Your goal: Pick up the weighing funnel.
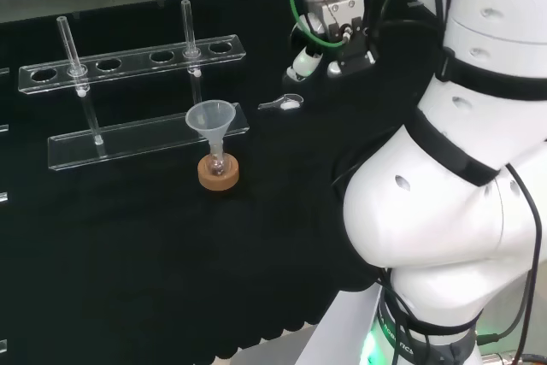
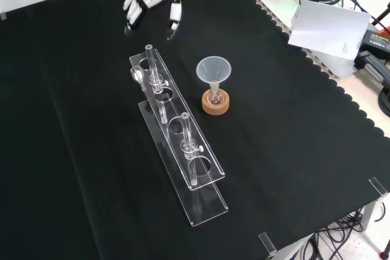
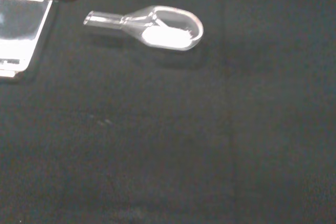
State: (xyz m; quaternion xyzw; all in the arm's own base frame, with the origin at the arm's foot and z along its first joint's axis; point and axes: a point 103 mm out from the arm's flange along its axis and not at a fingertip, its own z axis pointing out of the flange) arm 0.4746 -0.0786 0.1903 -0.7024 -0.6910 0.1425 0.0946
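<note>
On the desk [image 1: 128,279]: a black cloth [image 2: 292,150] carries a clear rack [image 1: 132,63], a funnel [image 1: 211,117] and the weighing funnel [image 1: 285,103].
Weighing funnel: it lies flat on the cloth. In the head view it is to the right of the rack's end and just below the hand [image 1: 329,36], with a gap between them.
Contents: in the wrist view the scoop end holds a patch of white powder [image 3: 168,36], and the short stem points toward a corner of the rack.
Hand: it hangs over the cloth with nothing in it. In the front view its fingers [image 2: 174,19] are spread, nearly straight and pointing down, beyond the far end of the rack.
Funnel: it stands mouth up with its stem in a small flask [image 1: 218,160] on a cork ring [image 1: 218,175], in front of the rack in the head view and well apart from the hand.
Rack: it has two tiers with round holes, and two test tubes [image 1: 187,27] stand upright in it.
</note>
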